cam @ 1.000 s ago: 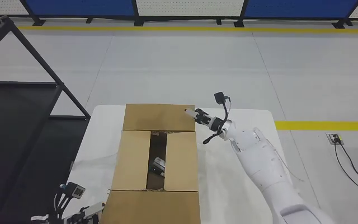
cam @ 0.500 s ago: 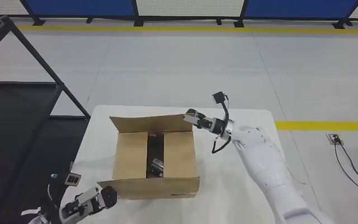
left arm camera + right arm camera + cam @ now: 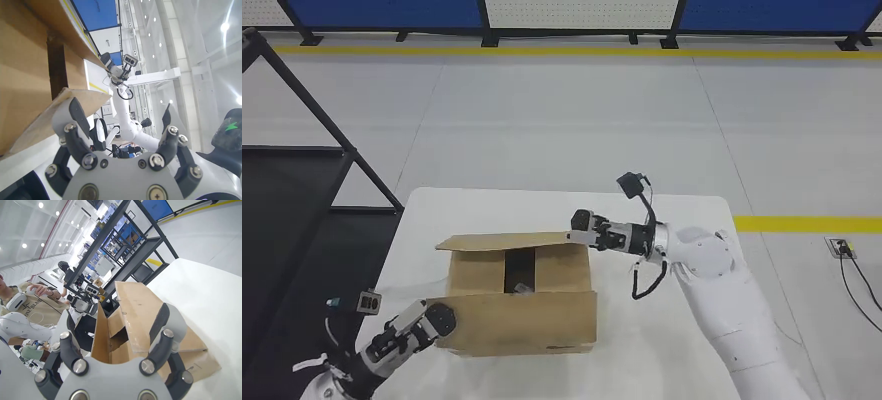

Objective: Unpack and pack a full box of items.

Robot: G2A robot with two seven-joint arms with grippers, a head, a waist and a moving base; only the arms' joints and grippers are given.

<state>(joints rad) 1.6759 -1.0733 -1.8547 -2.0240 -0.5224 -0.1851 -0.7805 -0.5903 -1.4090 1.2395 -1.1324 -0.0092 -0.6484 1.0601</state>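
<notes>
Left tool: We are holding our left tool [image 3: 121, 106] at the near left corner of the box, by the near left part of the counter. Its two fingers are spreading wide and gripping nothing. One finger [image 3: 78, 113] is sitting just beside the edge of the near flap.
Box: A brown cardboard box [image 3: 542, 338] is sitting in the middle of the white counter [image 3: 672, 330], with a long side facing us. Its near flap [image 3: 512, 305] is standing raised. The two inner flaps [image 3: 564, 270] are lying folded over the opening, leaving a dark gap between them.
Items: Through that gap we are glimpsing small items [image 3: 521, 289] lying inside the box, too small to tell apart.
Far flap: The far flap [image 3: 504, 241] is tilting up off the top of the box.
Right tool: Our right tool [image 3: 578, 221] is sitting at the right end of the far flap, touching its corner. Its fingers are standing apart, not pressing together, with cardboard lying between them and one finger resting on the flap's face.
Rack: A black metal rack [image 3: 312, 170] is standing just left of the counter.
Floor: Beyond the counter a pale floor [image 3: 562, 110] is stretching away, with a yellow line [image 3: 802, 223] running off to the right.
</notes>
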